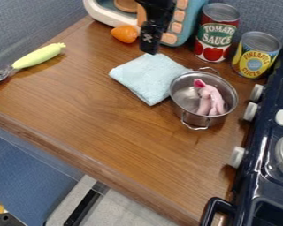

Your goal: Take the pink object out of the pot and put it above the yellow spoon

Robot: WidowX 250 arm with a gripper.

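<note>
Read the clock with twelve at the view's top edge. The black two-finger claw hangs above the back of the brown wooden surface, on the twelve o'clock side of the folded pale blue cloth. You cannot tell from here how far it is open, or whether it has hold of anything.

Your target, the pale pink toy with a darker pink end, lies inside the round shiny metal pot. From the claw it is toward five o'clock, a little on the four side, with part of the cloth between. Its long axis runs roughly from eleven to five, the darker end at eleven, close to the rim.

I judge the pick to be the step in hand. You would carry the claw toward five, stop over the toy's middle, and close across that long axis, from about two and eight. Come in askew and you could catch the rim or nudge the pot.

The spoon with the yellow-green handle and metal bowl lies between nine and ten o'clock from the pot, well apart. Lift the toy clear of the rim before swinging it that way.
</note>
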